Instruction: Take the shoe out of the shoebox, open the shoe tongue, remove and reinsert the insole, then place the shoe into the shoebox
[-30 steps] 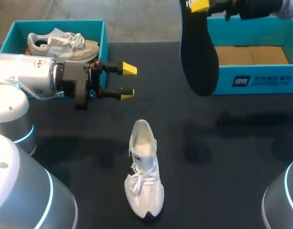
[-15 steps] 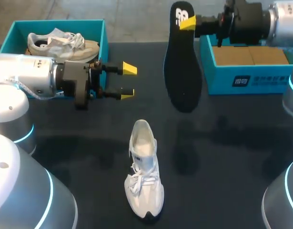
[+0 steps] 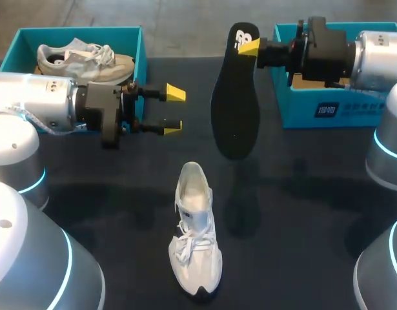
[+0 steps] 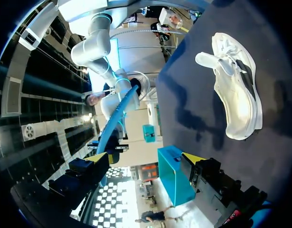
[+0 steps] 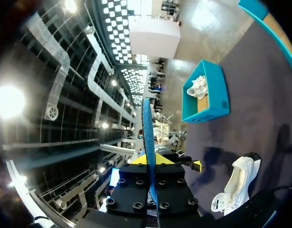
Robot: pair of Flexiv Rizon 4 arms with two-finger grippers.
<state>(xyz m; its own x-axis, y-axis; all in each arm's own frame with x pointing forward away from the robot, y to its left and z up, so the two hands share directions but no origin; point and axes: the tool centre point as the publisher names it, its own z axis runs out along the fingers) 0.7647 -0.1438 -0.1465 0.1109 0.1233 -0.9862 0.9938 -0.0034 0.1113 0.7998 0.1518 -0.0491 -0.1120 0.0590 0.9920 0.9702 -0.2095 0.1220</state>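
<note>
One white shoe (image 3: 196,229) lay on the desk (image 3: 301,194); beyond it the right hand (image 3: 250,46) pinched the single insole (image 3: 235,110) (held roughly flat), the left hand (image 3: 173,110) spread empty, two shoeboxes (image 3: 141,64) (image 3: 366,110) farther back

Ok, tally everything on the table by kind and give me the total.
Boxes: 2 (left box, right box)
Shoes: 2 (white shoe outside the boxes, second shoe in the left box)
Insoles: 1 (black insole, held by the right gripper)
Total: 5
</note>
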